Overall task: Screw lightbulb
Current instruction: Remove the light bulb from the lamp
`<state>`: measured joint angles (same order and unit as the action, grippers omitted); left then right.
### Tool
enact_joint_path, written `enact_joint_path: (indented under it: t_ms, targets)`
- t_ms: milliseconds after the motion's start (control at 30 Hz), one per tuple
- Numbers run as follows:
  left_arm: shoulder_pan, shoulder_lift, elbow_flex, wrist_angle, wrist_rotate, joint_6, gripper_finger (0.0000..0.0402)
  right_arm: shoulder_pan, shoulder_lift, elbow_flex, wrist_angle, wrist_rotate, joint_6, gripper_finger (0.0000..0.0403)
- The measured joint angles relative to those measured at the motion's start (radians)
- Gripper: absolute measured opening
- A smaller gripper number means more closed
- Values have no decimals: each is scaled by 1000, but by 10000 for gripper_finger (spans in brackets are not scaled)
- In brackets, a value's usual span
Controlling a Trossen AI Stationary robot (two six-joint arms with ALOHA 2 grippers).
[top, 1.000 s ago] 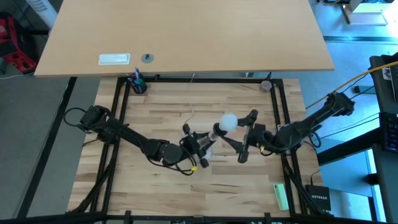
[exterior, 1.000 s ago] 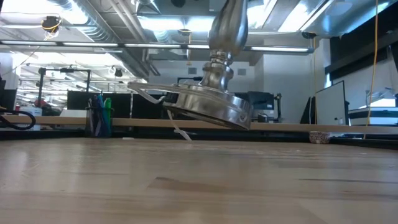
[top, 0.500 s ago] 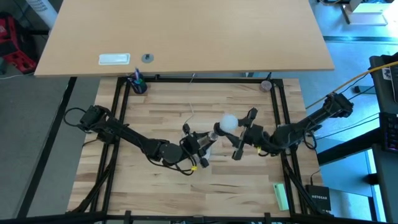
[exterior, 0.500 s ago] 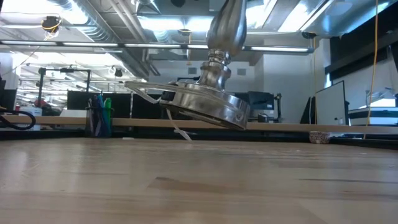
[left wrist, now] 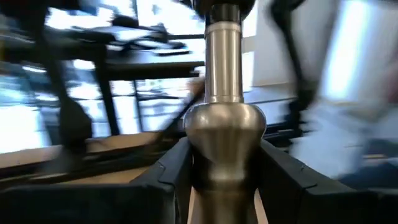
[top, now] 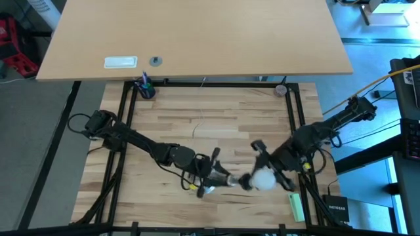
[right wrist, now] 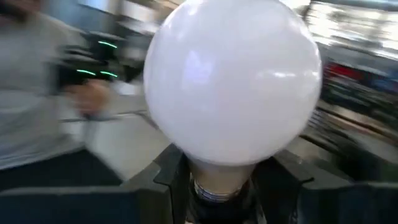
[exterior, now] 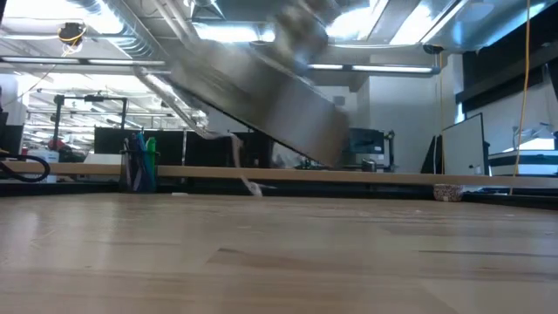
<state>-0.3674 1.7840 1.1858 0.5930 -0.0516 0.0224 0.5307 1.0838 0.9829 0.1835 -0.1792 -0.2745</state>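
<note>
Small white frosted lightbulb (right wrist: 233,84): light, brittle, slick globe. My right gripper (right wrist: 217,183) jaws pinch its neck; left gripper (left wrist: 224,180) jaws clamp the silver metal stand (left wrist: 224,118).

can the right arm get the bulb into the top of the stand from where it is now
Probably yes. The right gripper holds the bulb just beside the socket end of the stand, which the left gripper holds up off the table. Nothing sits between them.
</note>
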Motion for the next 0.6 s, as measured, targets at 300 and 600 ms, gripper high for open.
enact_joint_path:
  t_ms: [300, 600]
  targets:
    - [26, 2, -2, -8, 198, -89, 125, -10, 41, 1, 8, -114, -9, 141]
    - [-4, -26, -2, -43, -169, 63, 124, -7, -78, 2, -164, 306, 96, 141]
